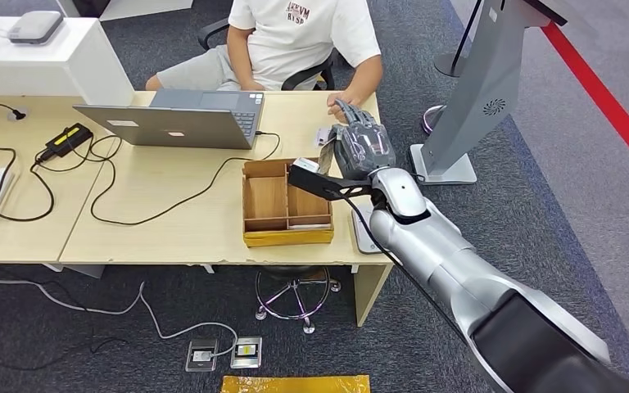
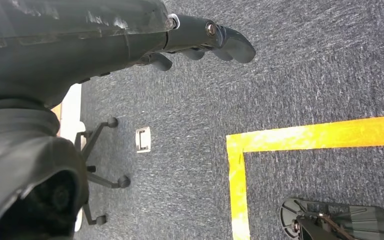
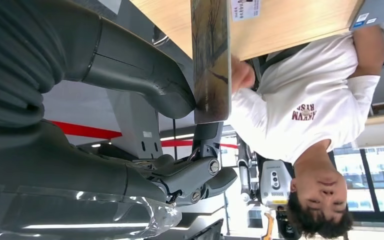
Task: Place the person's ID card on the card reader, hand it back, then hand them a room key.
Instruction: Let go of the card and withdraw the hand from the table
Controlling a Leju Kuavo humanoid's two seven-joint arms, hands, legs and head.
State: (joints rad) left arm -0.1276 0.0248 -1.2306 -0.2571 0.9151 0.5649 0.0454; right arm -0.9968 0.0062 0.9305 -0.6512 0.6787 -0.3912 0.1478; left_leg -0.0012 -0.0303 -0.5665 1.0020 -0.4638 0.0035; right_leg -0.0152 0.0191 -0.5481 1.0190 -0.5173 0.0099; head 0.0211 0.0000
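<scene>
Card (image 3: 211,60) sat pinched in my right hand (image 1: 364,147), a flat dark-printed rectangle with a glossy face, held edge-on over the desk (image 1: 172,221) toward the seated person's hand (image 1: 340,106). My left hand (image 2: 200,42) hung over carpet, fingers loosely apart, holding nothing.

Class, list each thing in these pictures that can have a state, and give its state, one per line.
Laptop: lid open, on the desk.
Wooden organiser box: open-topped, upright.
Card: pinched by the right robot hand, held out toward the person.
Left robot hand: holds nothing, fingers apart, over the carpet.
Power adapter: cable attached.
</scene>
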